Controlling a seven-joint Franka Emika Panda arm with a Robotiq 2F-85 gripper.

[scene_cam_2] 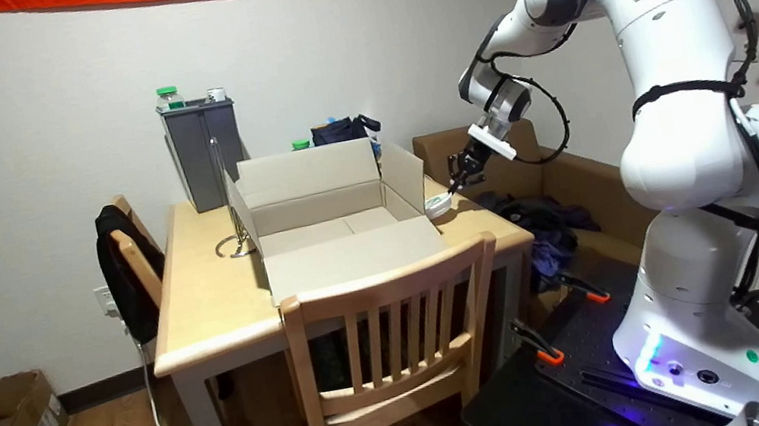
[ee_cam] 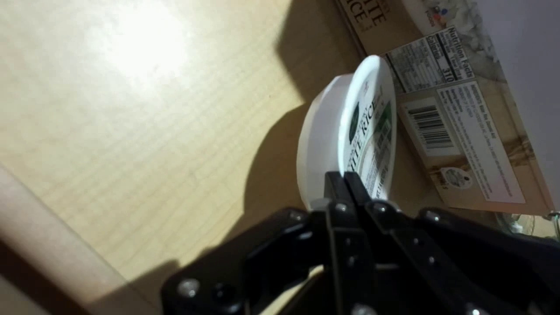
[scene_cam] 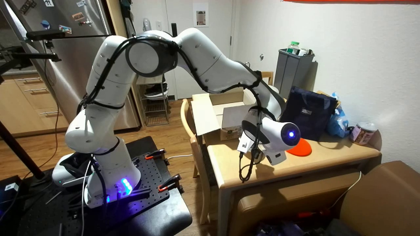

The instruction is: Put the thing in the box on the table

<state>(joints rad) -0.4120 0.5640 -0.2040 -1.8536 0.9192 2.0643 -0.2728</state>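
Note:
The thing is a white lidded bowl labelled "white rice" [ee_cam: 321,131], tipped on its side in the wrist view. My gripper [ee_cam: 343,174] is shut on the bowl's rim, which runs between its fingertips. In an exterior view the bowl [scene_cam_2: 438,205] hangs at the tips of the gripper [scene_cam_2: 453,190], just outside the near corner of the box. Whether its lower edge touches the table [ee_cam: 210,131] cannot be seen. The box [scene_cam_2: 311,174] stands on the table with its flaps spread. Its printed side [ee_cam: 422,127] lies right of the bowl in the wrist view.
A wooden chair [scene_cam_2: 391,280] backs against the table. On the table are a dark blue bag [scene_cam: 306,114], an orange disc [scene_cam: 300,148], a jar [scene_cam: 363,132] and a metal stand [scene_cam_2: 238,244]. A grey bin [scene_cam_2: 207,149] and a brown couch [scene_cam: 295,193] border it.

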